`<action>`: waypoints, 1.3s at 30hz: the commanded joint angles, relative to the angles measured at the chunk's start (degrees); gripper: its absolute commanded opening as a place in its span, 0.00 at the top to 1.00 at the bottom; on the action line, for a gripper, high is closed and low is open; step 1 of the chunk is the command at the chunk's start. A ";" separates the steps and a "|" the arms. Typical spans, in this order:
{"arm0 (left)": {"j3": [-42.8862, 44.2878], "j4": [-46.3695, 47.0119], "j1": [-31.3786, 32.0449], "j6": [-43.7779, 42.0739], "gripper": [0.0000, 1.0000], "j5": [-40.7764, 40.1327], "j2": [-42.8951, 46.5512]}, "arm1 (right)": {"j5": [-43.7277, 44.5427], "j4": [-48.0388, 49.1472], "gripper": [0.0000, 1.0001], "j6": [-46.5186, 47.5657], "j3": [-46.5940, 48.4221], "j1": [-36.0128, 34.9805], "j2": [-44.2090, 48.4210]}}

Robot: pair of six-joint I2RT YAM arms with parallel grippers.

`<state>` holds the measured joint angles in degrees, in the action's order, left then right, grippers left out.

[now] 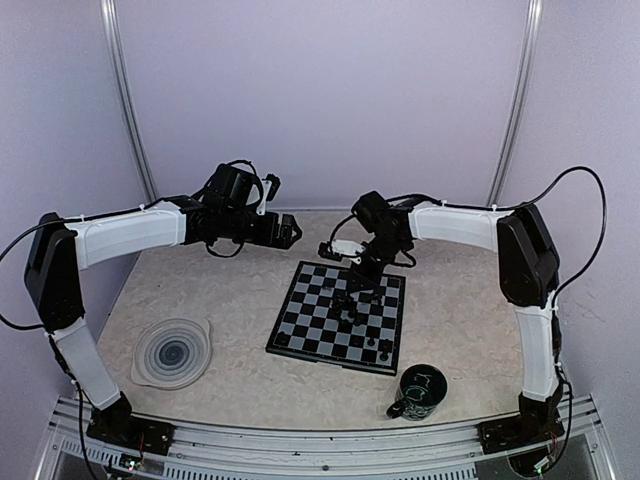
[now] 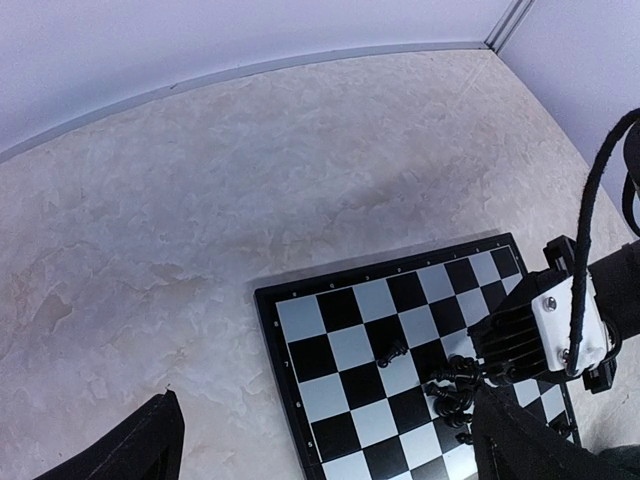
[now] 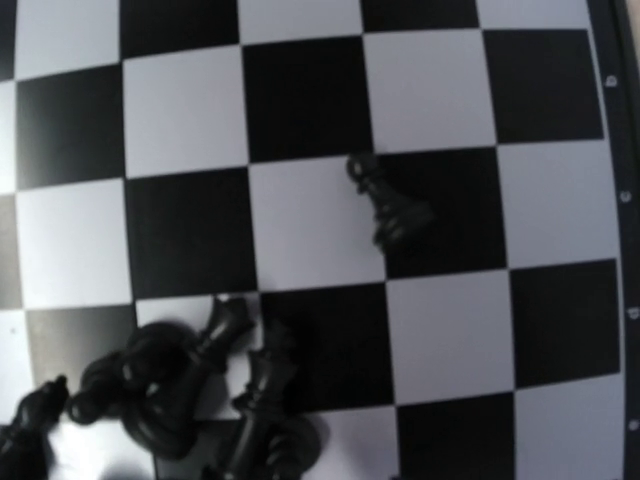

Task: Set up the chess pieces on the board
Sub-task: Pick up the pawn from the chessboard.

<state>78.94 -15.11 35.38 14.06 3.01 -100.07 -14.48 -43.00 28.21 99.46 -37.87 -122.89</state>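
Note:
The board (image 1: 318,325) lies flat on the table, right of centre. Several black chess pieces (image 1: 352,300) lie tumbled in a heap near its middle, the heap (image 3: 170,385) showing close up in the right wrist view. One piece (image 3: 388,208) lies alone on its side, a square or two away. A few pieces (image 1: 378,345) sit near the board's near right edge. My right gripper (image 1: 357,288) hangs low right over the heap; its fingertips are lost among the dark pieces. My left gripper (image 1: 292,231) hovers open and holds nothing, beyond the board's far left corner.
A round grey spiral plate (image 1: 172,352) sits at the near left. A dark green mug (image 1: 418,392) stands at the near right, just off the board's corner. A flat backdrop wall closes the table's far side.

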 commanded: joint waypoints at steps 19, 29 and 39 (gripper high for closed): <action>1.95 -0.58 -0.22 -0.30 0.01 0.69 -0.65 | -1.19 -1.43 0.71 -1.31 3.59 0.07 -4.37; 2.03 -0.62 -0.22 -0.35 0.01 0.76 -0.74 | -1.55 -2.39 0.93 -1.31 4.64 0.58 -5.34; 2.14 -0.71 -0.31 -0.35 0.01 0.83 -0.65 | -0.99 -1.48 0.96 -0.25 1.10 1.77 2.58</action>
<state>79.22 -15.53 35.38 14.02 3.05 -100.16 -14.96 -44.31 27.35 102.41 -36.58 -126.67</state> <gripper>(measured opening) 0.988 0.061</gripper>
